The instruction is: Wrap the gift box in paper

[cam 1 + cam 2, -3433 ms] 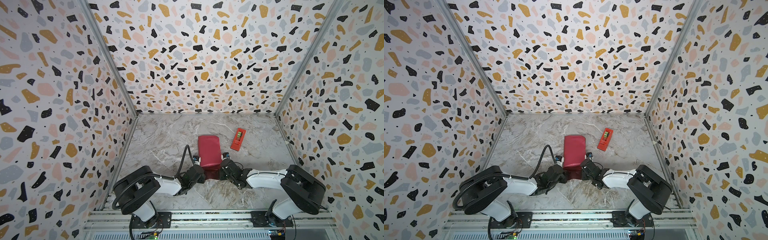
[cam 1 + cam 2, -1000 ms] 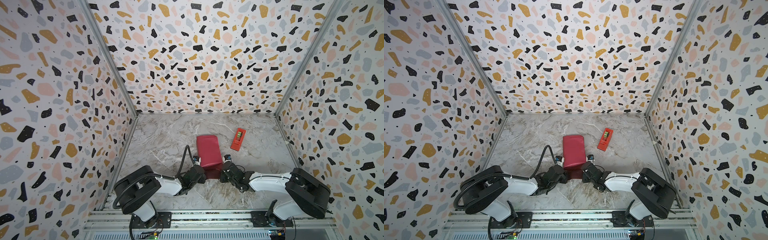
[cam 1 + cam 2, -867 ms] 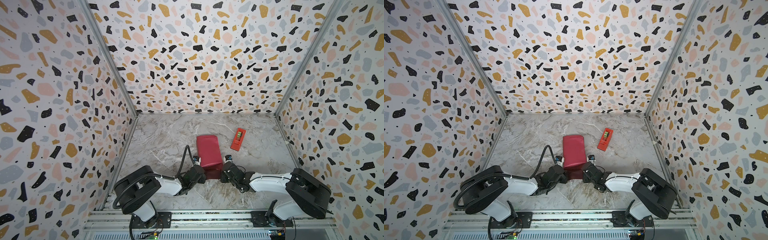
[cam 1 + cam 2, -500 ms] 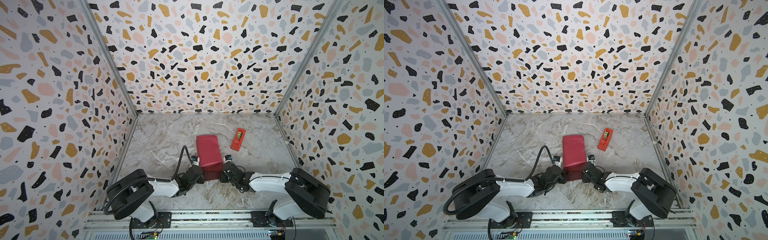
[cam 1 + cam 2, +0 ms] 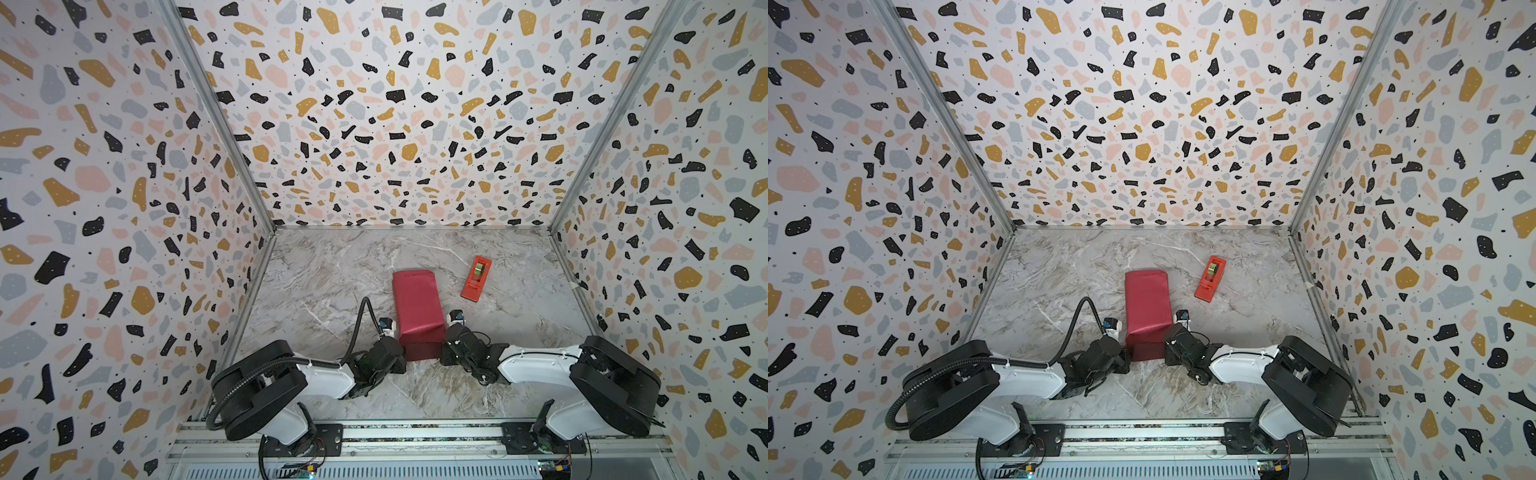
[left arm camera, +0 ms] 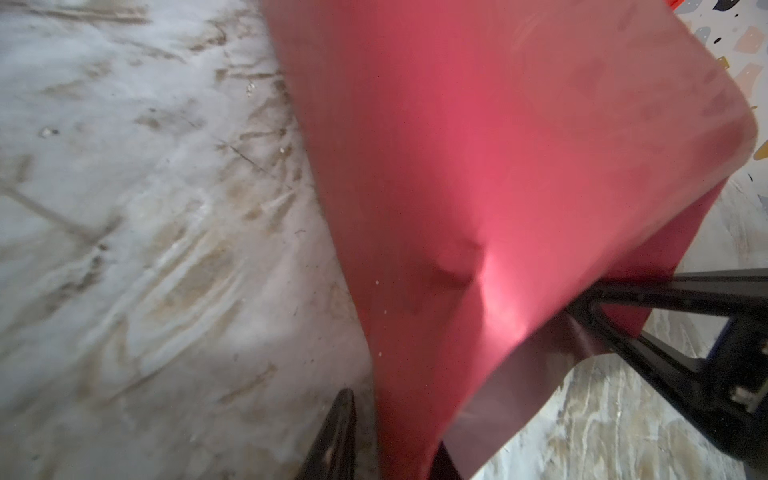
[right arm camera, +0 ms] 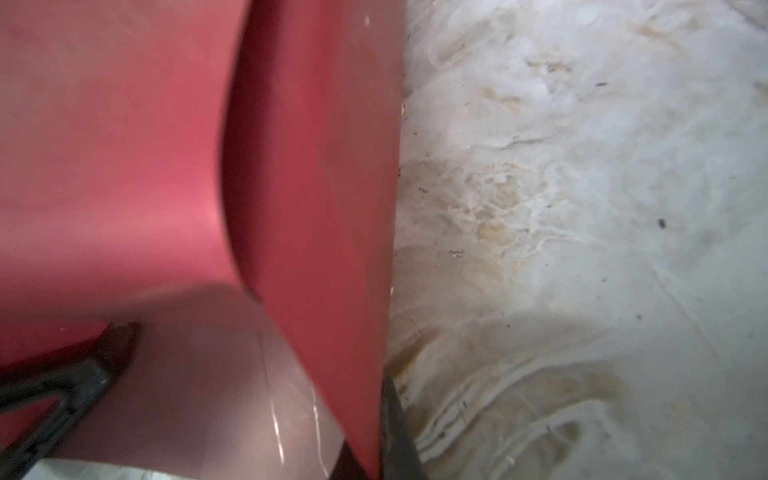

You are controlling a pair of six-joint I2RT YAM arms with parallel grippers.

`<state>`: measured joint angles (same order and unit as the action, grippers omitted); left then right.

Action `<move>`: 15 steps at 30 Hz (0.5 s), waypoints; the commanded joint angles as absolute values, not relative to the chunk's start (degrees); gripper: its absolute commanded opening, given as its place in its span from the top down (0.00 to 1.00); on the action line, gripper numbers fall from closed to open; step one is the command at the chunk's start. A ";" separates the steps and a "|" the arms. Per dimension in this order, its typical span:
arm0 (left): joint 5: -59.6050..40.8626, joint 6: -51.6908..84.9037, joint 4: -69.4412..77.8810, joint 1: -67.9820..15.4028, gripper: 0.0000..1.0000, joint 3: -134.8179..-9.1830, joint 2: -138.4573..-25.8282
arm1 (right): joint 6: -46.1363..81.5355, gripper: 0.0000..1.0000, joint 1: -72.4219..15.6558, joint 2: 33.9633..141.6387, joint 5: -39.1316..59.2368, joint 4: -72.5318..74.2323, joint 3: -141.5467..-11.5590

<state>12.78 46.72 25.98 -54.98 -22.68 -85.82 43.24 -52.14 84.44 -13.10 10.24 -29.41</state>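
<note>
The crimson paper [image 5: 417,303] lies folded over the gift box, which is hidden under it, in both top views [image 5: 1148,301]. My left gripper [image 5: 404,360] is at the package's near left corner. In the left wrist view, the left gripper [image 6: 395,453] straddles the paper's [image 6: 478,166] loose edge, with a narrow gap beside one finger [image 6: 338,436]. My right gripper [image 5: 443,353] is at the near right corner. In the right wrist view, the right gripper [image 7: 370,457] is shut on the paper's [image 7: 316,208] edge.
A red-orange tape dispenser [image 5: 476,278] lies on the marble floor behind and right of the package, also in a top view [image 5: 1210,278]. Terrazzo-patterned walls [image 5: 395,124] close in three sides. A metal rail [image 5: 415,434] runs along the front.
The raised paper fold has come down flatter on the package since the earliest frames. My left arm has sunk lower and its jaws have loosened. The right gripper has stayed at its corner.
</note>
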 commanded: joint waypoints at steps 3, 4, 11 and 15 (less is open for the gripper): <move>17.01 45.71 26.63 -55.28 0.79 -25.44 -88.65 | 42.50 0.89 -52.04 84.63 -13.33 6.84 -29.73; 17.58 45.57 26.63 -55.28 0.80 -25.81 -89.21 | 42.45 0.88 -51.95 84.56 -13.31 6.77 -29.75; 18.80 44.91 27.06 -55.28 0.88 -27.90 -92.22 | 41.75 0.84 -51.09 84.64 -13.20 6.85 -29.75; 18.67 44.74 27.59 -55.28 0.94 -28.18 -93.50 | 41.33 0.80 -50.36 84.65 -12.58 7.24 -30.12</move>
